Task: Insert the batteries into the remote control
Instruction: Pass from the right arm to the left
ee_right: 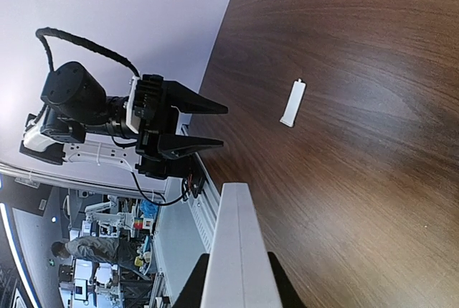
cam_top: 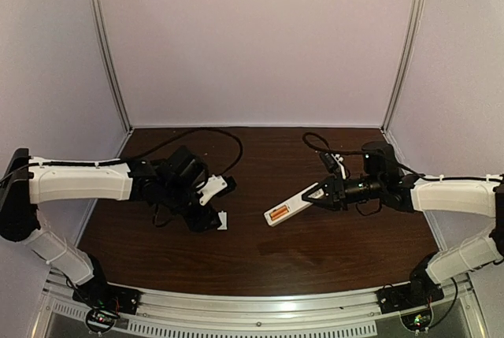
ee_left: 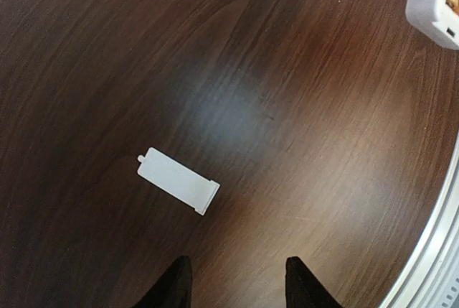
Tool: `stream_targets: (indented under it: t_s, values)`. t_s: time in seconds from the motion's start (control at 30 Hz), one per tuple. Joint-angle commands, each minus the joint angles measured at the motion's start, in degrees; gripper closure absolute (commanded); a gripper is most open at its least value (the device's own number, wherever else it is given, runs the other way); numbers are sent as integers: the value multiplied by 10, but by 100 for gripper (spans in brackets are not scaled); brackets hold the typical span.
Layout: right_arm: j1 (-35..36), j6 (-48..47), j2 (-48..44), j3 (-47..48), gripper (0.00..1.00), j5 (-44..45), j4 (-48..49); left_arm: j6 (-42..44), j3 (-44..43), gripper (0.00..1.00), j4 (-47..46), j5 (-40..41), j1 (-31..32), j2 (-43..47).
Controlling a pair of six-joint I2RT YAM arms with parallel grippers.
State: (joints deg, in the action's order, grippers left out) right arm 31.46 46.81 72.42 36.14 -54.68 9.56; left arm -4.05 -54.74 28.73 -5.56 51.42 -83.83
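Both pincers show in your top view. Right of centre, your right gripper [cam_top: 319,194] is clamped on one end of the slim white rectangular remote control [cam_top: 287,208], which slants toward the lower left over the dark wooden table [cam_top: 260,263]. Orange cylindrical batteries [cam_top: 278,213] sit in its bay. At the bottom edge of its wrist view, your left gripper [ee_left: 237,268] stands partly spread, holding nothing. The small plain white plastic cover plate [ee_left: 178,180] lies flat at centre-left.

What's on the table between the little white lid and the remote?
Nothing: only bare table lies between the lid and the remote, as the left wrist view shows.
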Motion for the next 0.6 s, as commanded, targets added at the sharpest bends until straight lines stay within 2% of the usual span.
stream_targets:
  t_s: [0.0, 0.1, 0.2, 0.4, 0.57]
  values:
    - [0, -5, 34, -23, 100, 6, 47, 10, -15, 49, -22, -30, -2, -4]
    - [10, 11, 47, -26, 100, 8, 74, -2, 11, 35, -117, -76, 3, 38]
    - [21, 25, 57, -24, 100, 18, 87, 0, -3, 25, -156, -36, 42, 40]
    - [39, 76, 82, -34, 100, 30, 158, -10, -51, 15, -188, 12, 105, -34]
    - [52, 86, 88, -29, 100, 32, 171, -13, -77, 16, -199, 27, 125, -80]
